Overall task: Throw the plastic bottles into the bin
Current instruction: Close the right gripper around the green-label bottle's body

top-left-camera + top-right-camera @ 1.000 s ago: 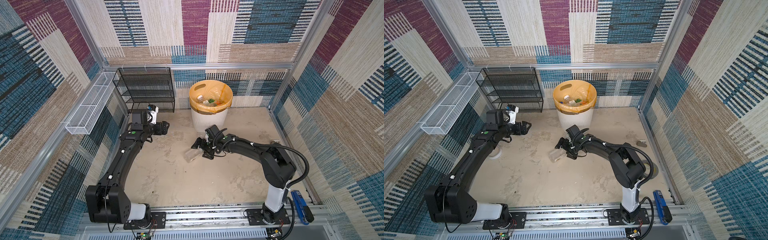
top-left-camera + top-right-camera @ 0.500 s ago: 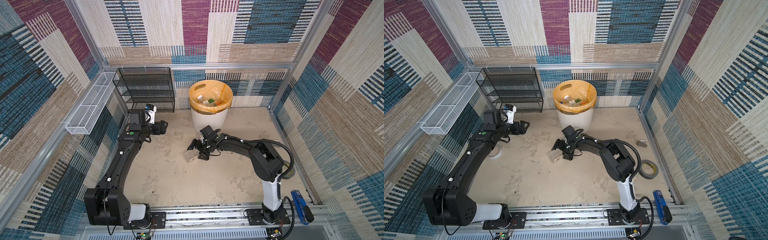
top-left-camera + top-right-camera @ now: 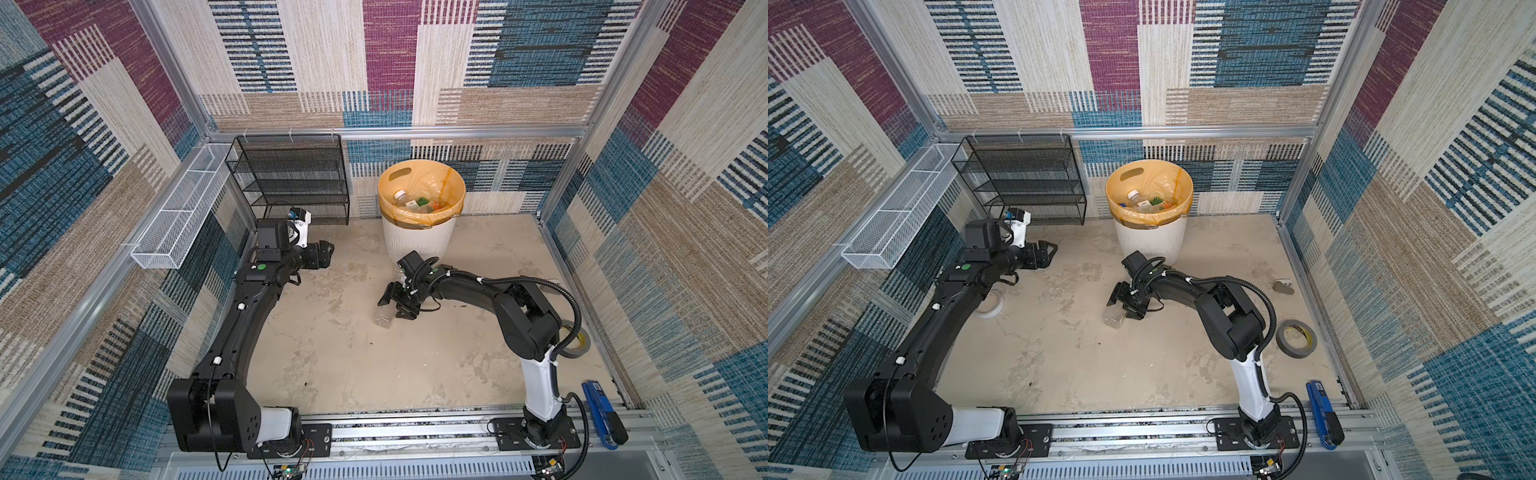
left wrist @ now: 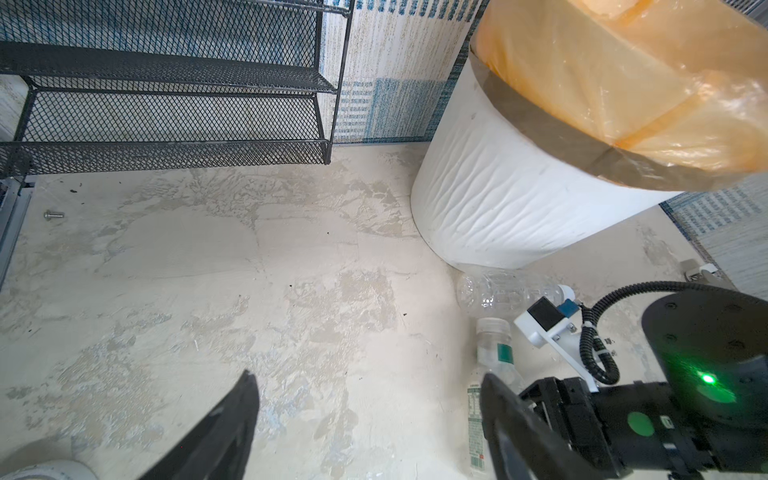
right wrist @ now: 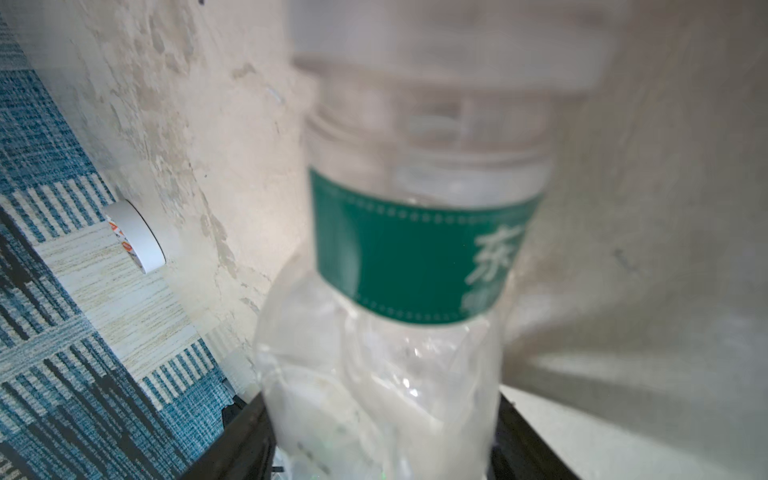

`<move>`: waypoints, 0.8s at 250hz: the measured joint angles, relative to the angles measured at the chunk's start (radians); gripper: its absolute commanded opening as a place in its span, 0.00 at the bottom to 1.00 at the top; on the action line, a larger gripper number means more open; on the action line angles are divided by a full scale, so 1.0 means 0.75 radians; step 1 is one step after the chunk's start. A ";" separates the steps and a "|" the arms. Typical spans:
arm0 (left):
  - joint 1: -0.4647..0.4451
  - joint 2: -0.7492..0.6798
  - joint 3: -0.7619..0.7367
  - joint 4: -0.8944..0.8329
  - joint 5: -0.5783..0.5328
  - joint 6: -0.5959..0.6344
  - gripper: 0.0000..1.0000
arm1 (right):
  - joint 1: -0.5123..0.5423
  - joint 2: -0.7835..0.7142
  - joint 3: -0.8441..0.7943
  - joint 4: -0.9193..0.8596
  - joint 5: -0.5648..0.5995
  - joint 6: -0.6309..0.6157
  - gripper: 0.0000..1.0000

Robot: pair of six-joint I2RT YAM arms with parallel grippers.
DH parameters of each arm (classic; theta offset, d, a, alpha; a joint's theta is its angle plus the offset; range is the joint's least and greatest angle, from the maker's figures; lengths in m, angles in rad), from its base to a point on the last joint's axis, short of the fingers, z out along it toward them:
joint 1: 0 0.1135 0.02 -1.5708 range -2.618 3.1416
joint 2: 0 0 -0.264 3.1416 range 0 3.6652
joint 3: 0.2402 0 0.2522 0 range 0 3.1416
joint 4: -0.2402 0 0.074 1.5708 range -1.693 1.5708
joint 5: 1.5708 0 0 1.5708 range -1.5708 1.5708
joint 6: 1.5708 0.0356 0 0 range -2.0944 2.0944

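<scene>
The bin (image 3: 417, 245) at twelve o'clock holds several bottles (image 3: 415, 203). Two remain at its six: a clear bottle (image 4: 498, 291), and a green-labelled bottle (image 5: 415, 249) inside my right gripper (image 3: 397, 303). I can't tell whether that gripper has closed on it; my left gripper (image 4: 368, 376) gapes empty.

Bottles (image 3: 415, 203) in bin (image 3: 415, 245), bottle (image 3: 384, 318) before it, rack (image 3: 291, 178) left

One bin (image 3: 415, 245) holds bottles (image 3: 417, 203) too jumbled to count; two more outside: green-labelled bottle (image 4: 496, 353), clear bottle (image 4: 498, 291); two tape rolls (image 3: 988, 305) (image 3: 1296, 338); one mesh rack (image 3: 291, 178); one wire basket (image 3: 178, 224).
</scene>
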 measured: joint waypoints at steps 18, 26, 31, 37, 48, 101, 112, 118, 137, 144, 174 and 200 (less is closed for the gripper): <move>0.002 0.001 0.000 0.000 0.000 0.000 0.84 | -0.003 -0.021 -0.010 -0.042 0.035 -0.047 0.68; 0.002 0.001 0.000 0.000 0.000 0.000 0.84 | -0.004 -0.035 -0.021 -0.065 0.050 -0.067 0.68; 0.002 0.001 0.000 0.000 0.000 0.000 0.84 | -0.004 -0.043 -0.028 -0.072 0.056 -0.079 0.67; 0.002 0.002 0.000 0.000 0.000 0.000 0.84 | -0.004 -0.052 -0.039 -0.081 0.061 -0.095 0.66; 0.003 0.004 0.000 0.000 0.001 0.000 0.84 | -0.004 -0.068 -0.057 -0.097 0.073 -0.121 0.65; 0.005 0.012 0.000 0.000 0.003 0.000 0.83 | -0.004 -0.127 -0.101 -0.153 0.147 -0.222 0.75; 0.006 0.014 0.000 0.000 0.005 0.000 0.83 | -0.001 -0.129 -0.095 -0.183 0.175 -0.245 0.80; 0.007 0.016 0.000 0.000 0.006 0.000 0.83 | 0.001 -0.129 -0.090 -0.202 0.201 -0.259 0.81; 0.008 0.018 0.000 0.000 0.011 0.000 0.83 | 0.007 -0.123 -0.057 -0.264 0.247 -0.295 0.82; 0.009 0.018 0.000 0.000 0.014 -0.001 0.83 | 0.011 -0.119 -0.043 -0.277 0.265 -0.303 0.82; 0.010 0.020 0.000 0.000 0.021 0.000 0.83 | 0.042 -0.080 0.017 -0.320 0.342 -0.353 0.81; 0.012 0.024 0.000 0.000 0.035 0.000 0.82 | 0.060 -0.063 0.035 -0.356 0.405 -0.388 0.79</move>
